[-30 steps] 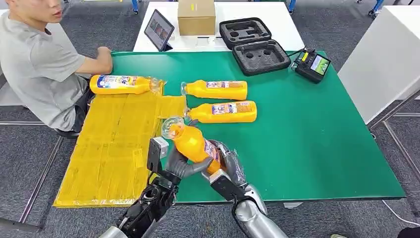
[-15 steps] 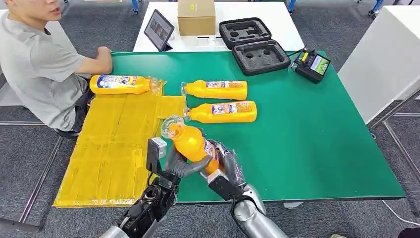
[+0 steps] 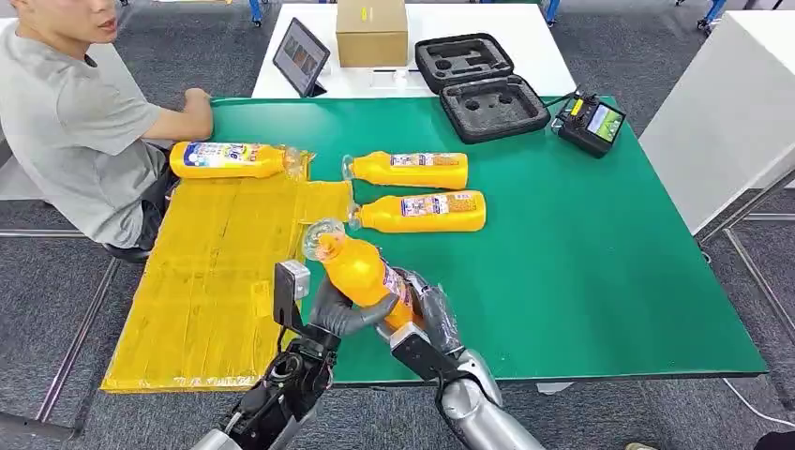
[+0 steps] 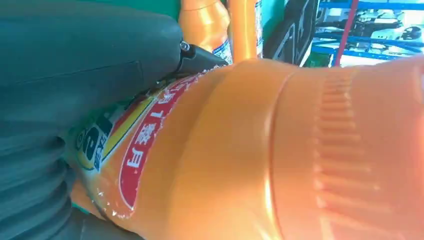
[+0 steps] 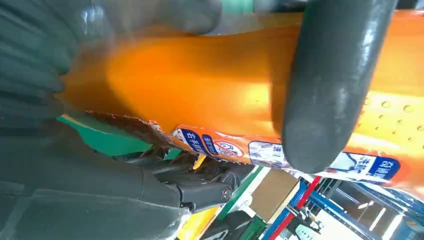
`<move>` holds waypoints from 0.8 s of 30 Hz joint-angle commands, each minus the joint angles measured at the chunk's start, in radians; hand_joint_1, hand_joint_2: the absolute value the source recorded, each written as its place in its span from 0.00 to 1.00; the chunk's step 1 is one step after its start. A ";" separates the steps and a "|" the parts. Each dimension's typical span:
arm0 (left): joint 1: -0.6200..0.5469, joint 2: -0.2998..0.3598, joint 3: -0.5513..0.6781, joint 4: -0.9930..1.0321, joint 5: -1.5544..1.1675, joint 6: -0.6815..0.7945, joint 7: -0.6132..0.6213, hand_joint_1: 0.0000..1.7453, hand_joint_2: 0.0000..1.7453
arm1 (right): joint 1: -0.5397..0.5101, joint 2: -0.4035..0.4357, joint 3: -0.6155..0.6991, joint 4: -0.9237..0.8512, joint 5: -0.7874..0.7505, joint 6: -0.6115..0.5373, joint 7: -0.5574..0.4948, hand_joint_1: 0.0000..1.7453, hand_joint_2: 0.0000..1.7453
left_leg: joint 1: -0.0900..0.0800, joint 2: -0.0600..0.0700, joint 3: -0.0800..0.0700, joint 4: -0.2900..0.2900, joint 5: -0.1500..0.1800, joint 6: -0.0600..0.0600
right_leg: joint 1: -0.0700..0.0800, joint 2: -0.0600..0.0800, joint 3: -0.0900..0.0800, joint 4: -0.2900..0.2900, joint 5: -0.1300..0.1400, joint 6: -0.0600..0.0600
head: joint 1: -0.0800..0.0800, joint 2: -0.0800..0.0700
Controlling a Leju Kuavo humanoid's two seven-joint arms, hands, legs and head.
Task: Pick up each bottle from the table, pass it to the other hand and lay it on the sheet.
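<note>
We've got the orange bottle (image 3: 361, 272) gripped by both the left robot hand (image 3: 339, 312) and right robot hand (image 3: 427, 314), tilted above the green worktop (image 3: 581, 244).

**Green table on grey carpet**

A green table (image 3: 609, 281) stands on grey carpet floor (image 3: 56, 300). Beyond its far edge sits a white table (image 3: 525, 47) (partly covered); another white surface (image 3: 727, 112) stands off the right edge. Even lighting.
</note>
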 commanded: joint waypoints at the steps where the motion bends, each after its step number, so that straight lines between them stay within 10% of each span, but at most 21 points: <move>1: -0.023 0.000 0.008 -0.032 0.022 -0.021 0.009 1.00 1.00 | -0.037 -0.002 0.032 0.089 0.000 -0.004 0.001 0.16 1.00 | 0.002 -0.001 0.002 0.001 -0.001 -0.002 | 0.002 0.001 0.002 0.000 -0.001 -0.002 | 0.000 0.000; 6: -0.022 0.001 0.008 -0.040 0.025 -0.020 0.010 1.00 1.00 | -0.036 0.001 0.031 0.088 -0.002 -0.007 0.001 0.00 1.00 | 0.002 0.000 0.002 0.001 -0.002 -0.002 | 0.002 0.001 0.003 0.000 -0.001 -0.002 | 0.000 0.000; 24: -0.012 0.054 0.055 -0.093 -0.051 0.094 -0.017 1.00 1.00 | -0.027 -0.003 0.024 0.093 -0.011 -0.009 0.001 0.00 1.00 | 0.001 0.001 0.003 -0.001 -0.001 -0.002 | 0.001 0.002 0.003 -0.001 0.000 -0.002 | 0.000 0.000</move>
